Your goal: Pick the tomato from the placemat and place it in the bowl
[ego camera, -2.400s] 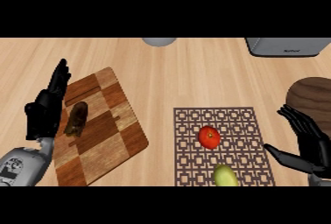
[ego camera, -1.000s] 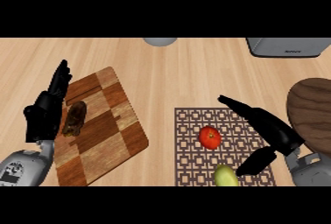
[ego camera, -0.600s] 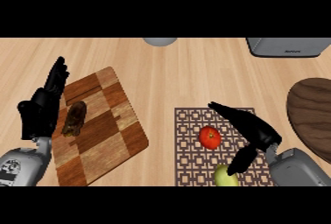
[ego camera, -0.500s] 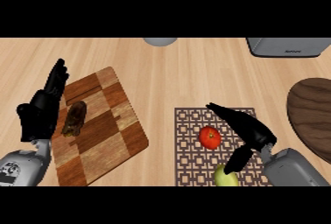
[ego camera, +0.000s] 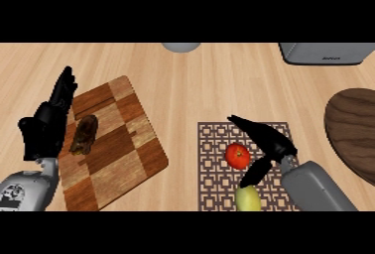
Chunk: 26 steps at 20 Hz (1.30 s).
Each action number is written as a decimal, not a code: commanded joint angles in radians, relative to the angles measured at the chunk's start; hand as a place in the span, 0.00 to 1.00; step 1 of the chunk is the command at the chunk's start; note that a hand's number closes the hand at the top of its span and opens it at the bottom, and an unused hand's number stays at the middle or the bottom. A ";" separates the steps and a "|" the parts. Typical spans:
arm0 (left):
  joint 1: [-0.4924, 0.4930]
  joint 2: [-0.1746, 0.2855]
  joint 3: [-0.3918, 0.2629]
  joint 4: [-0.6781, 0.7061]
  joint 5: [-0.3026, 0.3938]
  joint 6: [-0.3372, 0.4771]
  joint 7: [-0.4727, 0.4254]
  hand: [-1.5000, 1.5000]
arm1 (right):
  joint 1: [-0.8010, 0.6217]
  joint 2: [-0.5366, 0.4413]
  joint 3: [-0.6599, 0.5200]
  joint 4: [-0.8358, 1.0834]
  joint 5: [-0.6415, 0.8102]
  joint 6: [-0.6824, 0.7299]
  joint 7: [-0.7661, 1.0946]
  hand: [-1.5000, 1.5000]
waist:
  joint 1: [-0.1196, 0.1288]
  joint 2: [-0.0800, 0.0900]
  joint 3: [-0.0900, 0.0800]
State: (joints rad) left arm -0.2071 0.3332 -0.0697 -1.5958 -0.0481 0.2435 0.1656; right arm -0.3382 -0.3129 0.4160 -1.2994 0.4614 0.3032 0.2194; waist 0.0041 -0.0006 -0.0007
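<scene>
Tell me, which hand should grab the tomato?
Probably the right hand: it hangs open right beside the tomato on the placemat, while the left hand rests far away by the cutting board.

Wooden counter (ego camera: 219, 84): chopping board (ego camera: 121, 149), placemat (ego camera: 214, 171), bowl (ego camera: 355, 129)

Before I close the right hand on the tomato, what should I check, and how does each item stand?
1. Tomato lies on the placemat: ok.
2. Right hand is open, with fingers past the tomato's top and thumb below it: ok.
3. Hand touching the tomato: cannot tell.
4. Thumb well apart from the yellow-green fruit: not ok, its tip ends right at the fruit.
5. Bowl in view for the drop: ok, though the view's right edge cuts it off.
6. Left hand out of the way: ok, resting open at the cutting board's left edge.
</scene>
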 commanded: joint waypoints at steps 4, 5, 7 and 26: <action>-0.016 -0.041 0.050 0.031 -0.026 -0.051 -0.012 0.50 | 0.027 0.098 -0.016 0.085 0.119 -0.026 -0.061 0.00 | -0.003 0.001 0.001; 0.001 -0.013 0.051 -0.050 -0.038 -0.058 0.030 0.50 | -0.065 0.099 -0.047 0.189 0.126 -0.019 -0.115 0.00 | 0.002 0.001 0.001; -0.033 -0.003 0.080 0.000 -0.005 -0.083 0.029 0.50 | -0.016 0.065 0.007 0.206 0.170 -0.036 -0.204 1.00 | 0.000 0.002 0.001; 0.002 -0.088 0.081 -0.008 -0.100 -0.093 0.006 0.50 | 0.076 0.306 0.033 -0.036 0.392 -0.182 0.147 1.00 | -0.013 -0.004 0.000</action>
State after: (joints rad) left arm -0.1936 0.2557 0.0238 -1.6139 -0.1291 0.1427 0.1651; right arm -0.2784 -0.1031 0.3927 -1.2616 0.7971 0.1628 0.1276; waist -0.0035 -0.0039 -0.0012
